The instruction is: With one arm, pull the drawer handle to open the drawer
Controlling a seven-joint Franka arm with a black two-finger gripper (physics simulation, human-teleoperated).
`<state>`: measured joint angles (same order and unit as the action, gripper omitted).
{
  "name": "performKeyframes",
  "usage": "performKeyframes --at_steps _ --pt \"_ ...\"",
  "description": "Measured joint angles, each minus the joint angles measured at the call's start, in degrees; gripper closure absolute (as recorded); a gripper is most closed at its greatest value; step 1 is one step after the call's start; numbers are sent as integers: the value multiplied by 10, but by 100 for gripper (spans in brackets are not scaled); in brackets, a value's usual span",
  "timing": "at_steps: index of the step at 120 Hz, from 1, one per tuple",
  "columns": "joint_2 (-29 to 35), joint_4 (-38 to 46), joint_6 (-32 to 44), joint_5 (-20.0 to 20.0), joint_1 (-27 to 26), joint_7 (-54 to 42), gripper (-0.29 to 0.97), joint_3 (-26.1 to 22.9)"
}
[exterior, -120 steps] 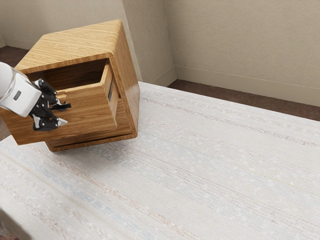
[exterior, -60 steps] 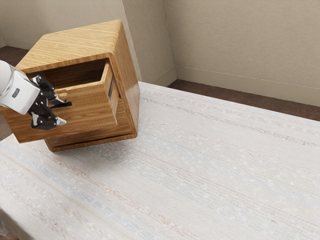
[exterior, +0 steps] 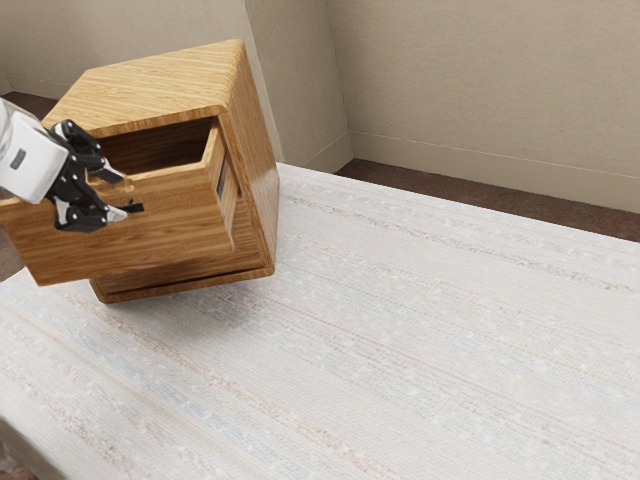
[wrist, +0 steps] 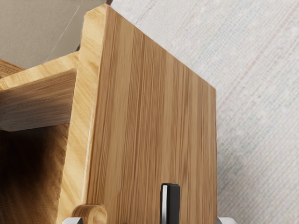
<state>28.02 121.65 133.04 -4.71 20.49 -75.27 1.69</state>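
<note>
Drawer [exterior: 130,235], wooden, standing well out of cabinet [exterior: 160,85] on table [exterior: 420,330]. Gripper [exterior: 112,196] at its front, fingers spread wide, handle [wrist: 89,214] beside one finger: seemingly hooked, not pinched, for pulling outward.

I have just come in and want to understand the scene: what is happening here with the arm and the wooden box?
A single robot arm is working on a wooden cabinet that stands on a pale table. Its gripper is at the front panel of the drawer, close to the small black handle. The drawer stands partly out of the cabinet, with a dark gap behind its front. Whether the handle is actually gripped, I cannot tell.
</note>
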Motion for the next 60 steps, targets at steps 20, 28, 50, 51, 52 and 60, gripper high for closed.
performKeyframes --at_steps 20,28,50,51,52,60 --pt "0 -1 1 1 0 0 32 -1" --pt "1 0 0 1 -1 1 32 -2" --pt "-9 -181 -76 -62 -14 45 18 -287" --pt "-18 -186 -87 -68 -14 54 18 -312" --pt "-26 -190 -98 -73 -15 63 17 -333" --pt "-86 -205 -170 -107 0 133 13 -510"
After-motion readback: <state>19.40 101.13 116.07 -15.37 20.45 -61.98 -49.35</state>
